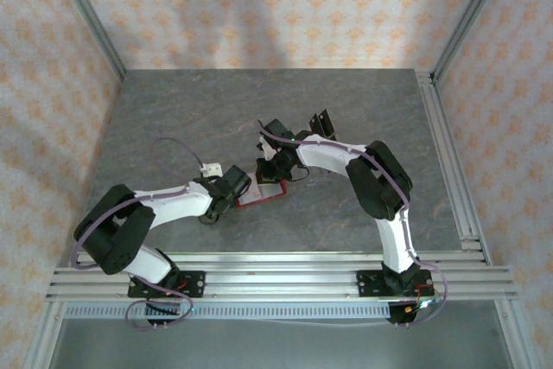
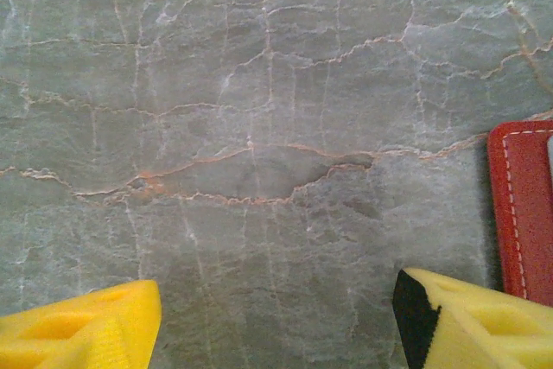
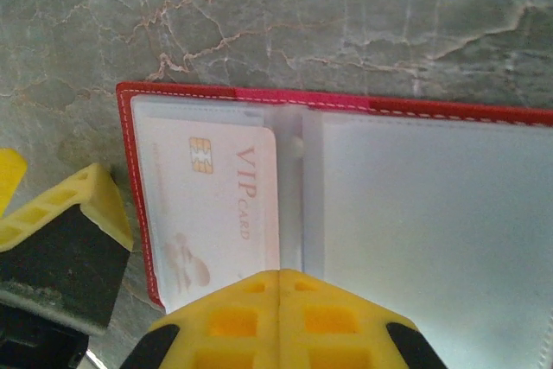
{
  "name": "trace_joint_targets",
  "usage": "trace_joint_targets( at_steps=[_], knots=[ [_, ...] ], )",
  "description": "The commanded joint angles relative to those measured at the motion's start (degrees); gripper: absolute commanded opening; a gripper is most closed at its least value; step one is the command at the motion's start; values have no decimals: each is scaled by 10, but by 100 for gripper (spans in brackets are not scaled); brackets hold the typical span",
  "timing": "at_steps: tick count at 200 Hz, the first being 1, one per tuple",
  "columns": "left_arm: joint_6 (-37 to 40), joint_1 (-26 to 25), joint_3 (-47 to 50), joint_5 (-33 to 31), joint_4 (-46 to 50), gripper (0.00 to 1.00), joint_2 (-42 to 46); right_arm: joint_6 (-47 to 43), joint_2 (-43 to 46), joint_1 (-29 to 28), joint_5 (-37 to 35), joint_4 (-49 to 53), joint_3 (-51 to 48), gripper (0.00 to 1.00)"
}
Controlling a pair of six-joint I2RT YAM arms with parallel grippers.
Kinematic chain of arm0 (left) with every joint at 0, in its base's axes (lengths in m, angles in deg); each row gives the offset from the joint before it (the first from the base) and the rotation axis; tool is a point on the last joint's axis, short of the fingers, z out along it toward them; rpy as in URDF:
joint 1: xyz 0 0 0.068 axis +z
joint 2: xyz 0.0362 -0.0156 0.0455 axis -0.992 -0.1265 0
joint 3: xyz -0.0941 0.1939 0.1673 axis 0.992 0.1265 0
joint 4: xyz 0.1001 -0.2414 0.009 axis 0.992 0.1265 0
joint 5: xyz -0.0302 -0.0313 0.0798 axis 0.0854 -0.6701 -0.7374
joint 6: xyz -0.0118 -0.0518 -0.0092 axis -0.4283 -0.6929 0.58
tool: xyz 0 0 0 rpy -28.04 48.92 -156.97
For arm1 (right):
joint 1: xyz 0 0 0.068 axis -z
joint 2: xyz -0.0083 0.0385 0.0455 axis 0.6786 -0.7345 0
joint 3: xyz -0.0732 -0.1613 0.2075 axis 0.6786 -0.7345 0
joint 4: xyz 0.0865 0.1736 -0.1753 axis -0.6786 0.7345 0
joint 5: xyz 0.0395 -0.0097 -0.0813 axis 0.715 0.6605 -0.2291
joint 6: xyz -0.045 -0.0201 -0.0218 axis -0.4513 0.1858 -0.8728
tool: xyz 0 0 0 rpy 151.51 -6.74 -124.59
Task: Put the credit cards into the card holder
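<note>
The card holder [image 3: 190, 92] lies open on the table [image 3: 346, 23] with a credit card [image 3: 216, 205] in one clear pocket, the right gripper [image 3: 279, 287] pressed together over its fold, likely pinning it flat, while the left gripper [image 2: 276, 300] sits spread just beside its edge.

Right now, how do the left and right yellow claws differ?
The left gripper has its jaws wide apart; the right gripper has its jaws pressed together. The left gripper is over bare grey marbled tabletop, beside the red bi-fold card holder; the right gripper is at the holder's open clear pockets, by a pale pink VIP card. Both have yellow fingers.
</note>
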Motion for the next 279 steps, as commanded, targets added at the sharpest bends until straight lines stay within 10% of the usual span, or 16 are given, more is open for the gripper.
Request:
trace_joint_targets(
  at_steps=[1, 136, 153, 205, 279],
  knots=[
    [4, 4, -5, 0, 8, 73, -12, -14, -20, -3, -2, 20, 18, 0],
    [3, 3, -10, 5, 17, 73, 4, -16, 11, -14, -7, 32, 21, 0],
    [5, 7, -15, 7, 32, 74, 48, -8, 59, -2, -22, 21, -8, 14],
    [54, 55, -17, 152, -56, 78, 115, -14, 130, 33, -76, 13, -79, 46],
    [84, 127, 17, 303, -217, 81, 83, -19, 120, 32, -146, -10, -140, 50]
  ],
)
